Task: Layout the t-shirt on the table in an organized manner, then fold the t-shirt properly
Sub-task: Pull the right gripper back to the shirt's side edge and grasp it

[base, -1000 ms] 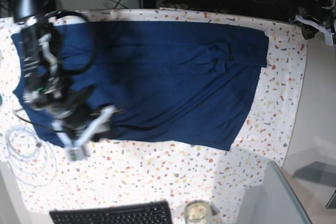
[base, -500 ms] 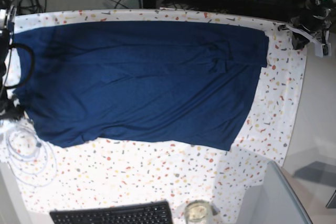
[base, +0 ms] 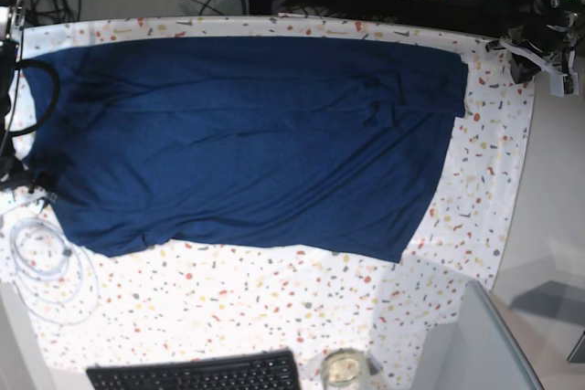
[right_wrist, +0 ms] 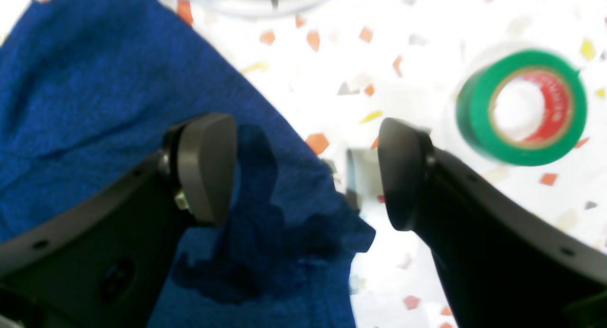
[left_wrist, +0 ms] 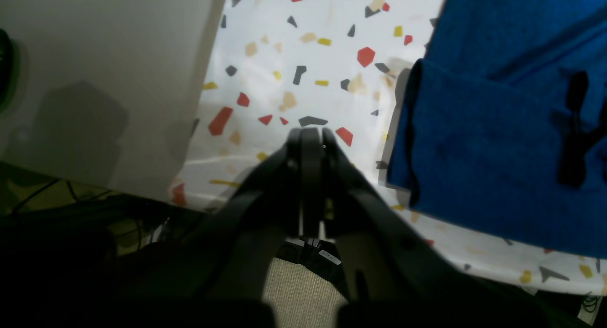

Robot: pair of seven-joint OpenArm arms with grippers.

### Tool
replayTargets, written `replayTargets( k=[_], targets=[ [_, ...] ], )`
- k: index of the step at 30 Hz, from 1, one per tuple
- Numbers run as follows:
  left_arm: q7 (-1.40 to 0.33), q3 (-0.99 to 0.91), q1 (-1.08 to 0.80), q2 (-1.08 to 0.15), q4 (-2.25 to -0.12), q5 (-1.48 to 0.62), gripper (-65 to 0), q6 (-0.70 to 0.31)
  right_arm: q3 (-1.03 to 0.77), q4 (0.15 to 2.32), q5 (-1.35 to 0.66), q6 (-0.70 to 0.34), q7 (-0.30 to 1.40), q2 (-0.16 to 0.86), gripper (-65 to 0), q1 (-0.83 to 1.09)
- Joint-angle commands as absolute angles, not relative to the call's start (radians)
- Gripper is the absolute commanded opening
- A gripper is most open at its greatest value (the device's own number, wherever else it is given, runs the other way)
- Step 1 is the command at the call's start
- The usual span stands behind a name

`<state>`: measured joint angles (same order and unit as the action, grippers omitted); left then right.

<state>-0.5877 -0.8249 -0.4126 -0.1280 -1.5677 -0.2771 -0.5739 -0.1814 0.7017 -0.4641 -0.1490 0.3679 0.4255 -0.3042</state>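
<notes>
The t-shirt (base: 247,143) lies spread flat mid-table (base: 274,308): soft, light, limp, will drag and wrinkle. Best pinched at hem corners or a sleeve edge. Right gripper (right_wrist: 303,171) is spread, empty, over a corner at 9 o'clock. Left gripper (left_wrist: 310,143) is clenched, empty, at 2 o'clock. Speckled cover looks smooth. Nearby: tape roll (right_wrist: 521,105), cable coil (base: 46,267), keyboard (base: 196,374).

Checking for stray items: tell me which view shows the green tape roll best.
Right wrist view: the green tape roll lies on the table, beside the open right gripper. The left wrist and base views do not show it.
</notes>
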Motion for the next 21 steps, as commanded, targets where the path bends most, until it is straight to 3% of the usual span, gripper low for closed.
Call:
replayTargets(
  k=[1,11,21],
  targets=[
    [-0.57,-0.832,-0.415,-0.143,-1.583,-0.288,-65.0,-0.573,-0.185,0.719,-0.469,-0.151,0.341,0.444,-21.0,-0.335],
    [-0.57,-0.832,-0.415,-0.143,-1.583,-0.288,-65.0,-0.573,-0.104,0.704,-0.441,-0.15,0.263,0.421,-20.7,-0.374],
    [-0.57,-0.832,-0.417,-0.143,-1.583,-0.288,-65.0,-0.573,-0.03,0.472,-0.4,-0.148,0.182,0.383,-21.0,-0.427]
  ],
)
